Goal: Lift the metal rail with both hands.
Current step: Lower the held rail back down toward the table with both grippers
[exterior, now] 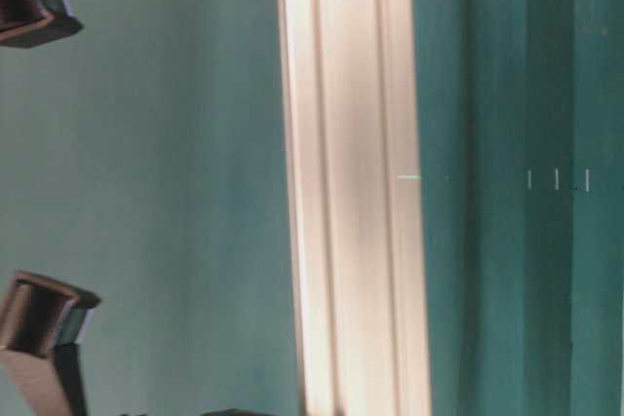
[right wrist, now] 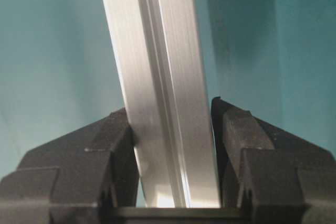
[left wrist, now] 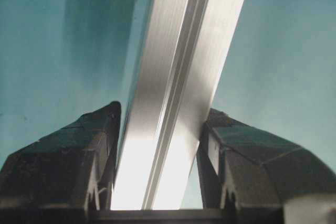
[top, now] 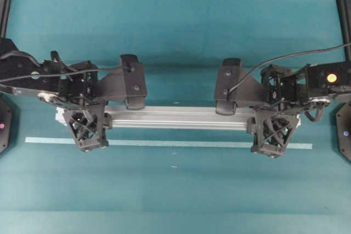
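a robotics lab bench: teal mat (top: 175, 190), black frame posts (top: 343, 4).

We can't make out any readable text, labels, brand names or numbers anywhere in these shots, not on the arms, not on the teal surface. Nothing legible for us to report.

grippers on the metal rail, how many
2. The left gripper clamps the metal rail near its left end; the right gripper clamps it near its right end.
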Motion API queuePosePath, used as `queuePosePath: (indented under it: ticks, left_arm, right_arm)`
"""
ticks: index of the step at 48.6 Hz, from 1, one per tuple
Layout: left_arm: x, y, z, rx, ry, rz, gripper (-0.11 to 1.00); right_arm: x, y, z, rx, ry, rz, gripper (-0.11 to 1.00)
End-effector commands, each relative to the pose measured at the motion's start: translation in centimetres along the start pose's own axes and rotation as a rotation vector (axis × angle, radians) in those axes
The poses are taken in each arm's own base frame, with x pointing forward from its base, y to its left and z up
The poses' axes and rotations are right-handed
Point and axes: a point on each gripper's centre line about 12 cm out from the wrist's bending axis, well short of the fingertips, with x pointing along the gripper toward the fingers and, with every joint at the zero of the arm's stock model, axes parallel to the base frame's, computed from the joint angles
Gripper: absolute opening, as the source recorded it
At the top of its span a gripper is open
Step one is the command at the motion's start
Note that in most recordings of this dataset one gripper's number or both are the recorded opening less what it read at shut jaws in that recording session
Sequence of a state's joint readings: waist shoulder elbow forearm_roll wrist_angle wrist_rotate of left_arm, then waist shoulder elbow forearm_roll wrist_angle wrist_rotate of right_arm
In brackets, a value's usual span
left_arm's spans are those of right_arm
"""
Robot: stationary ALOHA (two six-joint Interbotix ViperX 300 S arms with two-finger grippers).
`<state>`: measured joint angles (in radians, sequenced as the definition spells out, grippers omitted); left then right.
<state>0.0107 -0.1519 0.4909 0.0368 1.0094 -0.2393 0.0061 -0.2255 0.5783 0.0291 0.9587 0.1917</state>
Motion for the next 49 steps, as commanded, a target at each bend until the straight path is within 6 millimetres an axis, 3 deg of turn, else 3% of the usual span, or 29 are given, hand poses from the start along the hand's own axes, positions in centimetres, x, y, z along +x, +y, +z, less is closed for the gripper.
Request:
queuePosePath:
  ticks: [1,26,49]
  left_arm:
    - [0.2,0.3,0.3,-0.042,-0.017,-0.004,0.34]
    - [4.0,0.4,-0.7,-0.074,-0.092,-0.027,0.34]
    - [7.1,0.2,-1.0,-0.107,-0.078,-0.029,0.34]
  right_arm:
    - [0.4,-0.2,0.3,0.026,-0.033,0.006,0.39]
    - [5.8,-0.1,-1.6,0.012,-0.061,0.014,0.39]
    - [7.9,0.0,-1.8,-0.003,-0.065,0.011,0.39]
